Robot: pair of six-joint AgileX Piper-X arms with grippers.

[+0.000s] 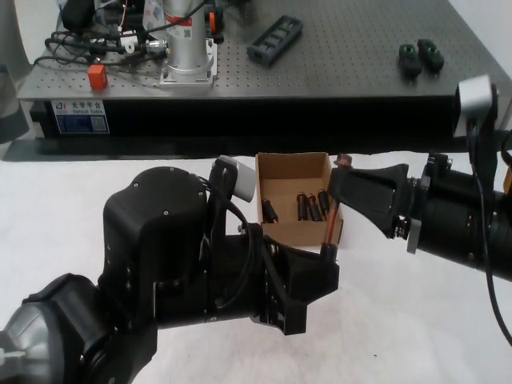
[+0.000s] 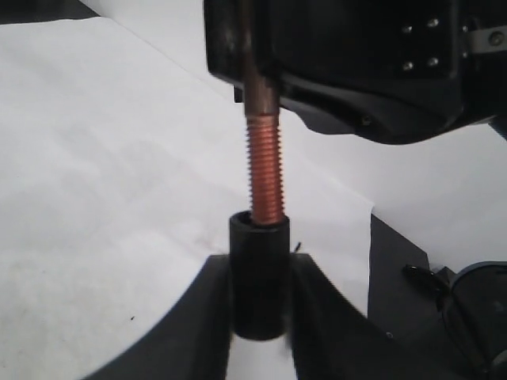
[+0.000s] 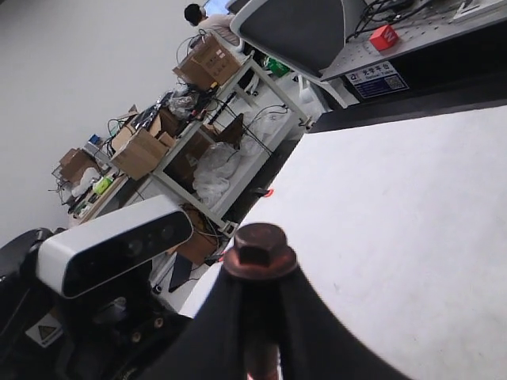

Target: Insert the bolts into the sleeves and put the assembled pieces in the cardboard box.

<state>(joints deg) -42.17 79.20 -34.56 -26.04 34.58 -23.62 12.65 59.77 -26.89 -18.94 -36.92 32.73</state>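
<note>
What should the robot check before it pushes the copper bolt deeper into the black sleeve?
1. Left gripper shut on the sleeve: ok, sleeve upright.
2. Right gripper shut on the bolt: ok, gripped below its hex head.
3. Bolt's threaded tip in the sleeve's mouth: ok.
4. Bolt in line with the sleeve: ok, judged from the left wrist view.
5. How deep the bolt sits: only the tip is in, most of the thread still shows.
6. Room in the cardboard box: ok, bare floor beside the pieces in it.
</note>
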